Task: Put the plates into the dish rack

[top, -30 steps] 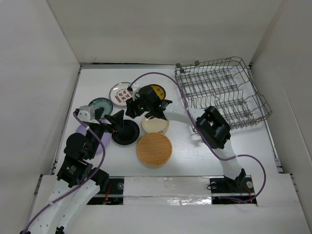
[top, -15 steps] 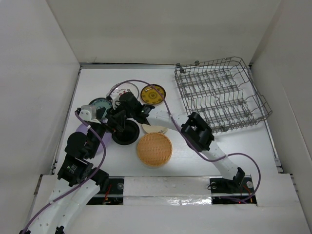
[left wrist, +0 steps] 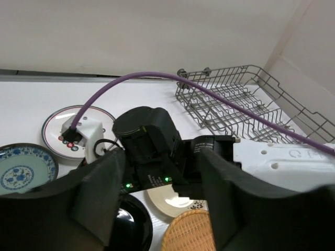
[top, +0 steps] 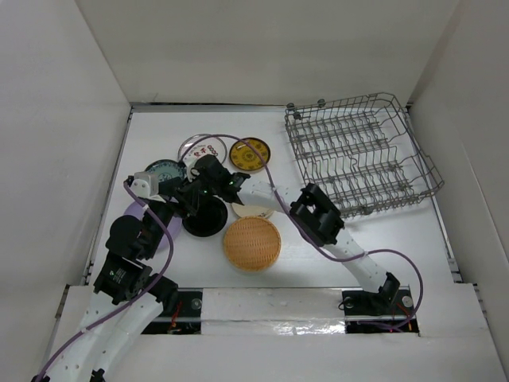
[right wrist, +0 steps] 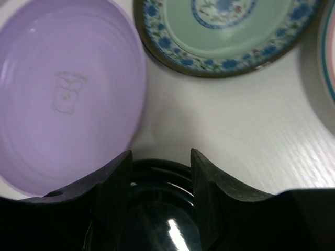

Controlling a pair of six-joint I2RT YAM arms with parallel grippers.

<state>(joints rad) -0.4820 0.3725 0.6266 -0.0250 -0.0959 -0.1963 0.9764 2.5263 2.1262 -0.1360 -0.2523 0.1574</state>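
Several plates lie left of the dish rack (top: 358, 155): white with red marks (top: 203, 150), dark yellow (top: 250, 153), teal (top: 163, 169), lavender (top: 137, 219), black (top: 208, 219), cream (top: 256, 210) and a woven orange-tan one (top: 251, 243). My right gripper (top: 193, 199) hangs open over the black plate's far rim (right wrist: 157, 209), its fingers (right wrist: 112, 193) standing either side above it. The lavender plate (right wrist: 68, 94) and the teal plate (right wrist: 230, 31) lie just beyond. My left gripper (left wrist: 167, 209) is open and holds nothing; the right wrist fills its view.
The rack (left wrist: 246, 104) stands at the back right, turned at an angle on the table. The right arm's forearm (top: 318, 215) stretches across the cream plate. A purple cable (left wrist: 157, 78) loops over the plates. White walls close in the table on three sides.
The right arm has swung left, from above the cream and yellow plates to above the black plate, uncovering the yellow plate. The left arm has stayed in place.
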